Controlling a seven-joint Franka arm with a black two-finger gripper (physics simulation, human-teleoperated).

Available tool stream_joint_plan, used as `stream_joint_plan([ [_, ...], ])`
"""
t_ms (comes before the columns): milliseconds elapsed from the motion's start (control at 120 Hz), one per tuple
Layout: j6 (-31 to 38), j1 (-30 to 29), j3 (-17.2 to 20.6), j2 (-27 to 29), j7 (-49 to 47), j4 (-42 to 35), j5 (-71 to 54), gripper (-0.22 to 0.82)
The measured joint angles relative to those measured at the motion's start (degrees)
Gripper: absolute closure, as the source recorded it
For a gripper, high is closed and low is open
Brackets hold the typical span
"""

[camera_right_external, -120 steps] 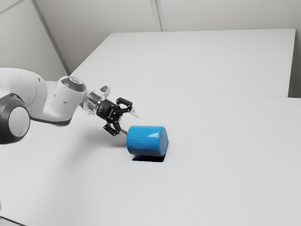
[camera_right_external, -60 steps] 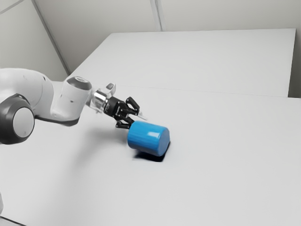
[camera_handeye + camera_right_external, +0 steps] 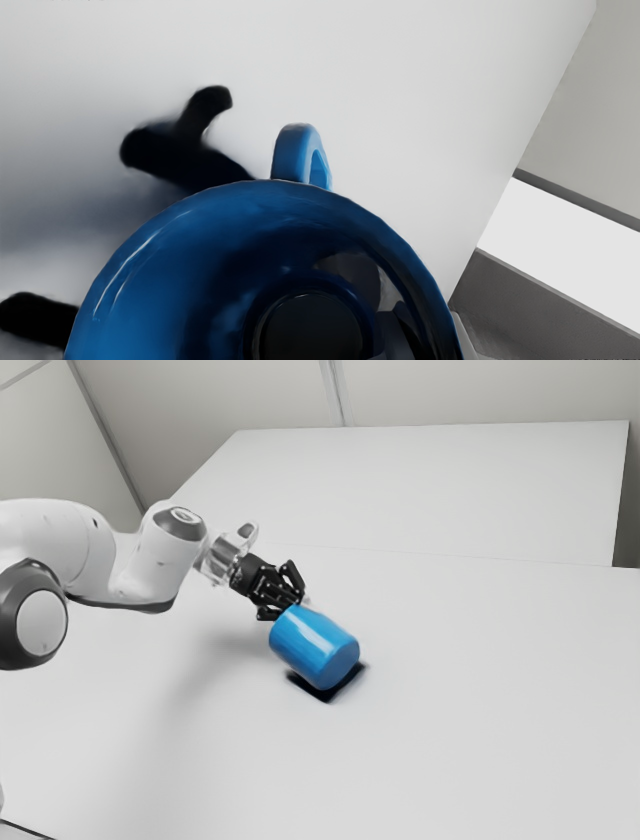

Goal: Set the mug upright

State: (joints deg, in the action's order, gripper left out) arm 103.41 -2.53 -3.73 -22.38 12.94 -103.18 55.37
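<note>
Though aslant, mug [image 3: 315, 647] in end effector [image 3: 299, 603].

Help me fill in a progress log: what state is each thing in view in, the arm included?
Blue mug: tilted, not upright, its open end toward the gripper.
Mug handle: out from the mug's side, free of the gripper.
Gripper: shut on the mug.
Franka arm: bent, reaching in from the exterior view's left.
</note>
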Motion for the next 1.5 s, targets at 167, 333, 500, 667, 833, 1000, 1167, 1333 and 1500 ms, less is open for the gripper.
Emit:
stream_joint_plan([
  [167,3.15,2.66,1.2,6.99,-0.72,-0.19,-18.09,0.78],
  [333,5.71,5.05,2.0,12.72,-2.66,-3.07,-35.25,0.79],
  [500,10.37,5.23,3.5,16.5,-4.98,-8.94,-47.65,0.79],
  [667,18.12,6.37,4.09,18.86,-7.68,-14.28,-54.22,0.79],
  [833,24.69,6.8,4.17,20.32,-10.64,-17.67,-56.09,0.78],
  [1000,28.62,7.02,4.09,20.63,-13.58,-19.99,-56.67,0.78],
  [1167,30.73,6.94,4.23,20.01,-15.99,-21.53,-56.71,0.78],
  [1333,31.67,6.53,4.91,19.37,-17.58,-21.61,-56.37,0.63],
  [1500,30.56,7.13,5.14,20.53,-17.92,-21.45,-55.51,0.3],
])
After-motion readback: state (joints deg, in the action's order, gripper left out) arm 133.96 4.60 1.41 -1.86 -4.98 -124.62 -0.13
